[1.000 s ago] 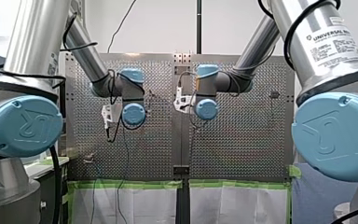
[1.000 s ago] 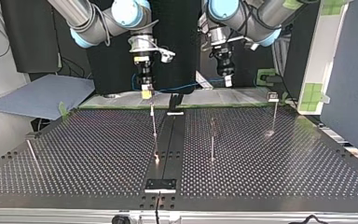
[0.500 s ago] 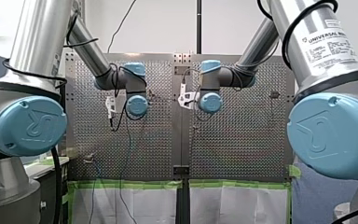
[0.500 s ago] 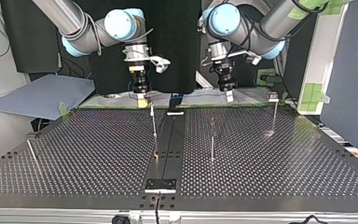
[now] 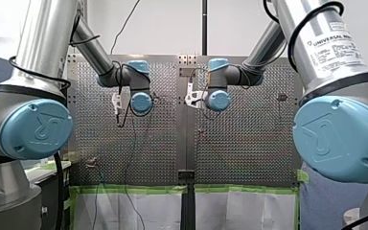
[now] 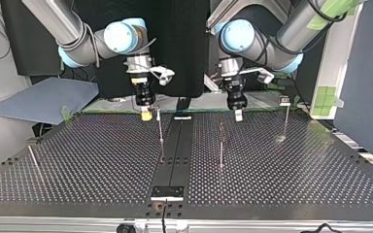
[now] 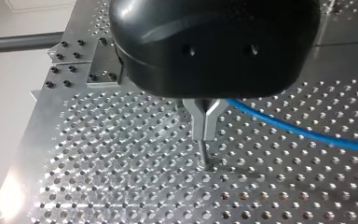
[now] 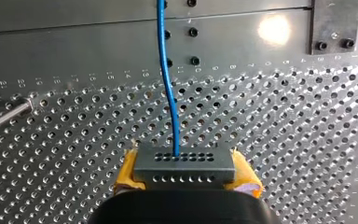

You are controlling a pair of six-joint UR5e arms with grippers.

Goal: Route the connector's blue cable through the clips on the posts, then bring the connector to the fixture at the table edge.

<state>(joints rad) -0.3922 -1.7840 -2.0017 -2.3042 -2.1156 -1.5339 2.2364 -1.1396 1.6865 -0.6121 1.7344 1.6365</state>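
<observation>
- Over the perforated counter (image 8: 284, 116), my right jaws clamp the grey connector (image 8: 185, 164) between yellow pads (image 8: 127, 172).
- My left jaws pinch the blue cable (image 8: 160, 46).

A perforated metal table (image 6: 102, 160) bears several thin upright posts (image 6: 161, 127).

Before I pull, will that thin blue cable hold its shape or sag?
Probably floppy: the thin blue cable bends in a soft S ahead of the grey rectangular connector. Likely light, since my right end effector holds the connector level between yellow pads. Expect sag when slack.
</observation>
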